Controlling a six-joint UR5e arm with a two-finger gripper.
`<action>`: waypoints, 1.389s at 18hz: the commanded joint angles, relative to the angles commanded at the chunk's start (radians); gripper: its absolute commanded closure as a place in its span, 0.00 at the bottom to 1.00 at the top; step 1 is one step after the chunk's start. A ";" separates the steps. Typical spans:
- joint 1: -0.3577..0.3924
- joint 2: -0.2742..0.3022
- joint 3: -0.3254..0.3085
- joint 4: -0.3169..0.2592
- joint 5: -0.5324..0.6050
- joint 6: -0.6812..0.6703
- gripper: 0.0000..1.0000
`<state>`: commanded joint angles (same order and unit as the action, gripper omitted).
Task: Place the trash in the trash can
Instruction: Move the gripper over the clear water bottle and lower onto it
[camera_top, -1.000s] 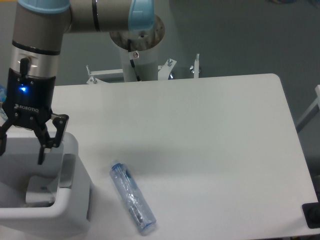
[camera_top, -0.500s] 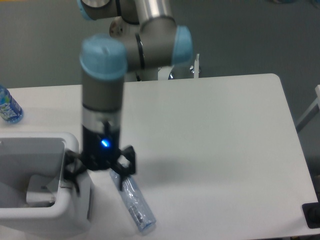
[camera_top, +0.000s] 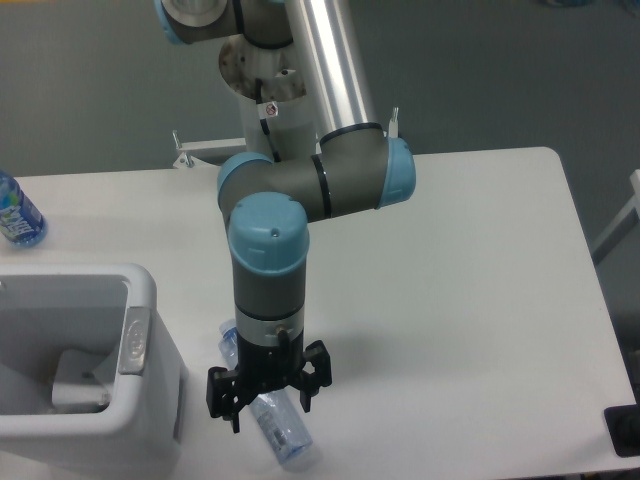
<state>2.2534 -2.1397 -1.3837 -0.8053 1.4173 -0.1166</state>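
A long clear plastic bottle with a blue label (camera_top: 281, 430), one piece of the trash, lies on the white table near the front edge. My gripper (camera_top: 270, 405) hangs open right over its middle, fingers straddling it, and the wrist hides part of the bottle. The trash can (camera_top: 140, 400) is a large white bin at the front left, with a grey plate (camera_top: 135, 340) on its rim. Something pale (camera_top: 78, 385) rests on the bin's floor; I cannot tell what it is.
A bluish bottle with a white-green label (camera_top: 17, 214) stands at the table's far left edge. The arm's base column (camera_top: 275, 110) rises behind the table. A dark object (camera_top: 624, 432) sits at the front right corner.
The gripper has swung from above the trash can rightward and forward to over the clear bottle. The bottle has not moved.
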 joint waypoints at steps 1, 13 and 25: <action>0.000 -0.009 -0.008 0.005 0.012 0.000 0.00; 0.000 -0.152 0.015 0.005 0.058 -0.009 0.00; -0.009 -0.183 0.009 0.003 0.058 -0.025 0.15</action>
<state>2.2442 -2.3224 -1.3744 -0.8023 1.4757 -0.1411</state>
